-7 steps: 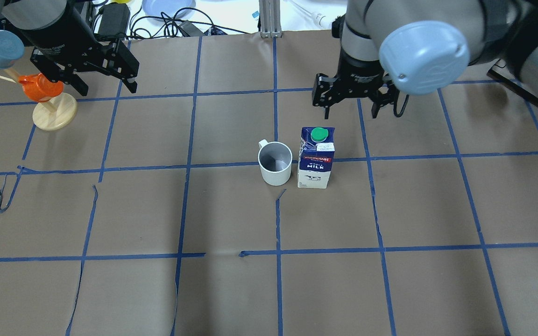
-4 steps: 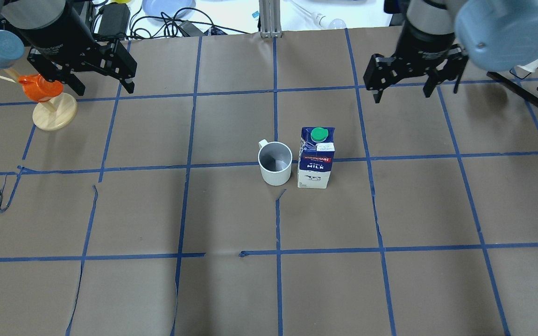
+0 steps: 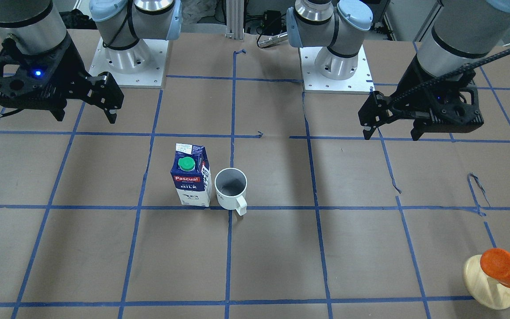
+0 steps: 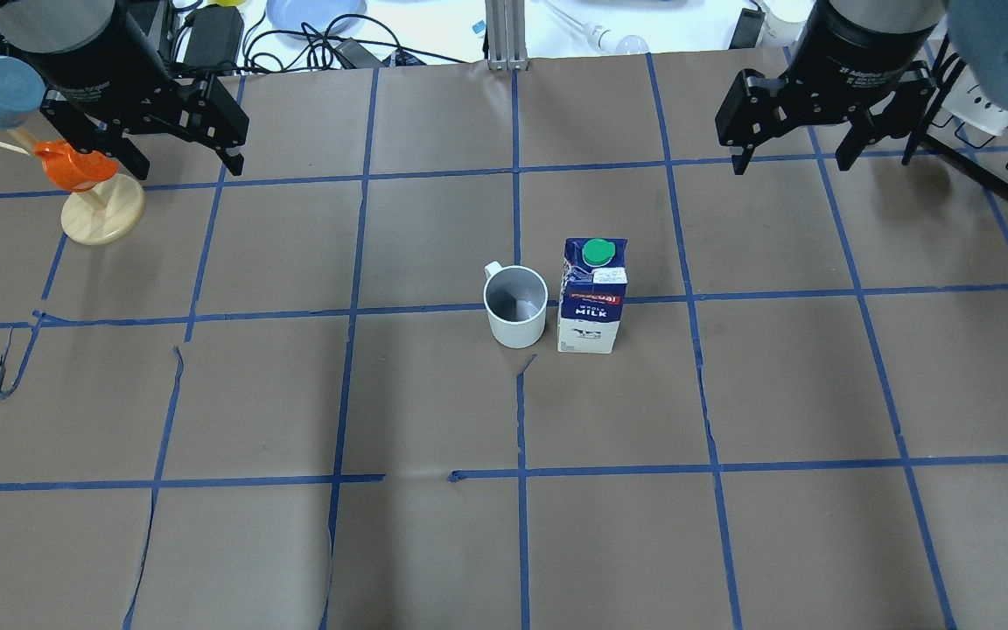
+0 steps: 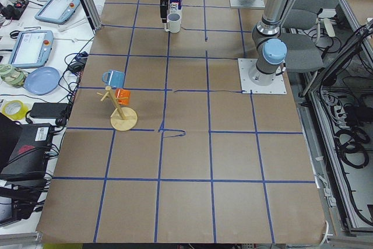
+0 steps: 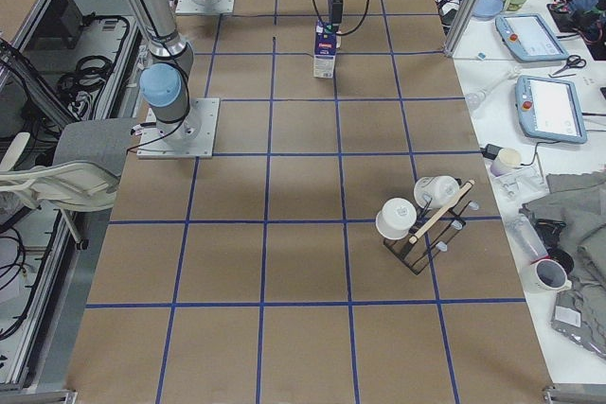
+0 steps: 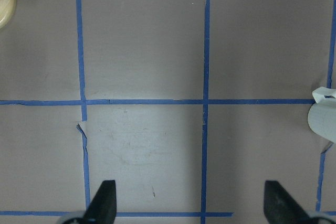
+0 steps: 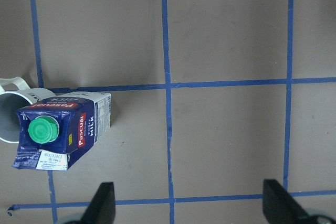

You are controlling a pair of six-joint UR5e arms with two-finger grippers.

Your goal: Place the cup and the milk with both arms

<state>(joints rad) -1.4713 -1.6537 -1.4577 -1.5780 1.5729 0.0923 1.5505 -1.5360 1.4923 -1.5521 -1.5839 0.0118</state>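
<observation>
We judged placing finished: cup and milk stood mid-frame; left gripper and right gripper hung released in the upper corners; next, park.

My table, papered brown and gridded in blue tape

Near the middle the cup and the milk stand upright, just beside each other, the cup toward my left end and its handle toward the far edge; whether they touch I cannot tell. A wooden stand rests near the far left corner, a black rack toward the far right corner. My two base plates sit along the near edge. The tape has lifted in a few spots, mostly toward my left end.
</observation>
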